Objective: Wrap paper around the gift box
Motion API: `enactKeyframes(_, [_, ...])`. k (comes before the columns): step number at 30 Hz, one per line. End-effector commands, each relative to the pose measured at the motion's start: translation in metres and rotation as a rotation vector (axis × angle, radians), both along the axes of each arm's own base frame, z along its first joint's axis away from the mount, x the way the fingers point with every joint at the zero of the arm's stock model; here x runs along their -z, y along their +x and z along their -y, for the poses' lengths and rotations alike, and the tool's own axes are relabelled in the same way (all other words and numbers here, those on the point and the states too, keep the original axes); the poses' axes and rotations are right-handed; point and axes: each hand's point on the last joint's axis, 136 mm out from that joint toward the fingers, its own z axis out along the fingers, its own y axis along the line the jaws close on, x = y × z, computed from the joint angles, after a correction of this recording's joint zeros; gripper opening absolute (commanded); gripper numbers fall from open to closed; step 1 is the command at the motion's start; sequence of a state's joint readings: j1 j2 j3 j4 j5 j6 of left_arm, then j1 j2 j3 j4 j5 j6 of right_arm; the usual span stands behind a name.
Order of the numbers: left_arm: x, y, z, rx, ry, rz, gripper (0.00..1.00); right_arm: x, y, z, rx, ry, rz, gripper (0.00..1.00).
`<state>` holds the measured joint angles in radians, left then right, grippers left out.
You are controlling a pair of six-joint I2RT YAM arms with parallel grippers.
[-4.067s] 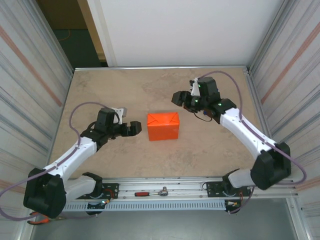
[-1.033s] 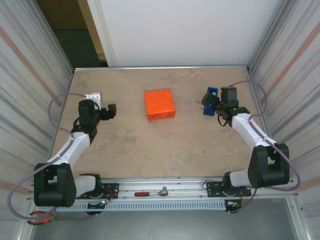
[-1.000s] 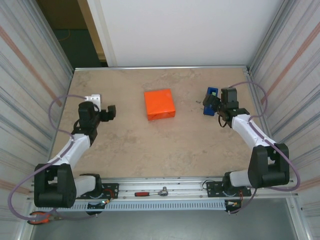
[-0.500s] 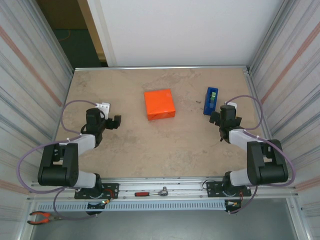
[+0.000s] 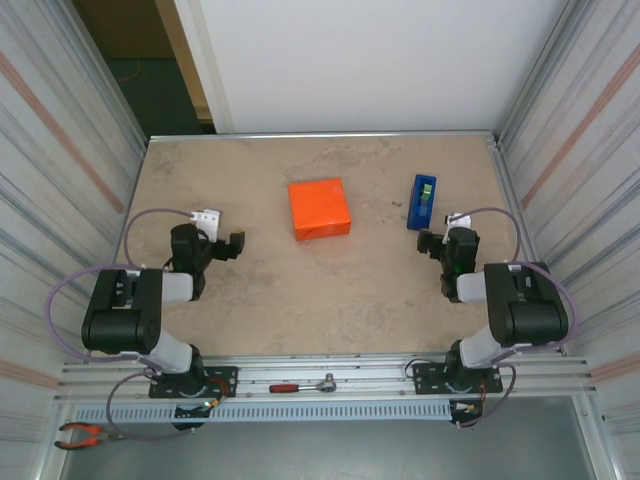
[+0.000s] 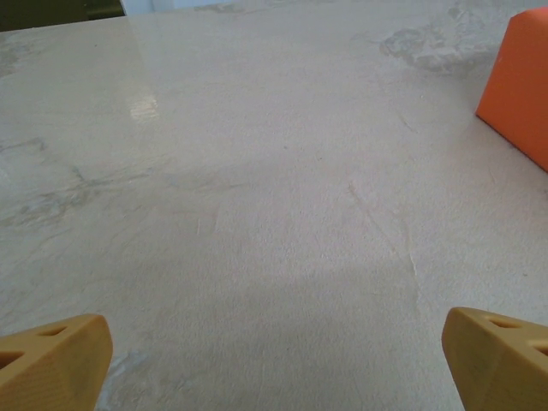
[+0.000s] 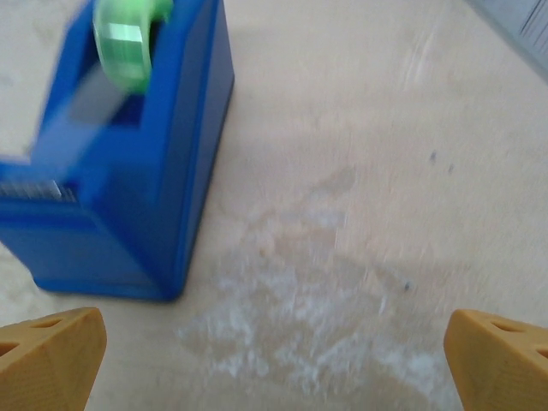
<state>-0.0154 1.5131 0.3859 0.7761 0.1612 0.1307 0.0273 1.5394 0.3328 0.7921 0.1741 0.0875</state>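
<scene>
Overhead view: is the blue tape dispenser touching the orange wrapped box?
No, the tape dispenser stands apart to the right of the orange box, bare table between them.

You see the paper (image 6: pixel 522 86) cut off at the right edge; the tape dispenser (image 7: pixel 128 145) is blurred and cropped at upper left.
</scene>
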Motion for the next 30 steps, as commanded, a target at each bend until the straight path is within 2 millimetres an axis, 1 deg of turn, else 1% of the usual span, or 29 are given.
enactKeyframes(1, [-0.014, 0.007, 0.000, 0.010, -0.025, 0.046, 0.99, -0.032, 0.021, -0.004, -0.041, -0.002, 0.121, 0.99])
enactKeyframes(2, [-0.013, 0.008, -0.003, 0.000, -0.041, 0.034, 0.99, -0.032, 0.025, -0.001, -0.037, 0.012, 0.111, 0.99])
enactKeyframes(4, [-0.013, 0.010, -0.008, -0.013, -0.058, 0.029, 0.99, -0.027, 0.025, 0.004, -0.043, 0.073, 0.078, 0.99])
enactKeyframes(11, [-0.013, 0.010, -0.011, -0.033, -0.054, 0.030, 0.99, -0.029, 0.024, 0.003, -0.027, 0.039, 0.092, 0.99])
enactKeyframes(18, [-0.013, 0.010, -0.011, -0.047, -0.039, 0.034, 0.99, -0.029, 0.025, 0.004, -0.039, 0.062, 0.086, 0.99])
enactKeyframes(20, [-0.012, 0.012, -0.015, -0.084, -0.032, 0.023, 0.99, -0.027, 0.025, 0.003, -0.042, 0.060, 0.080, 0.99])
enactKeyframes(30, [-0.013, 0.011, -0.016, -0.091, -0.026, 0.031, 0.99, -0.028, 0.025, 0.002, -0.045, 0.061, 0.083, 0.99])
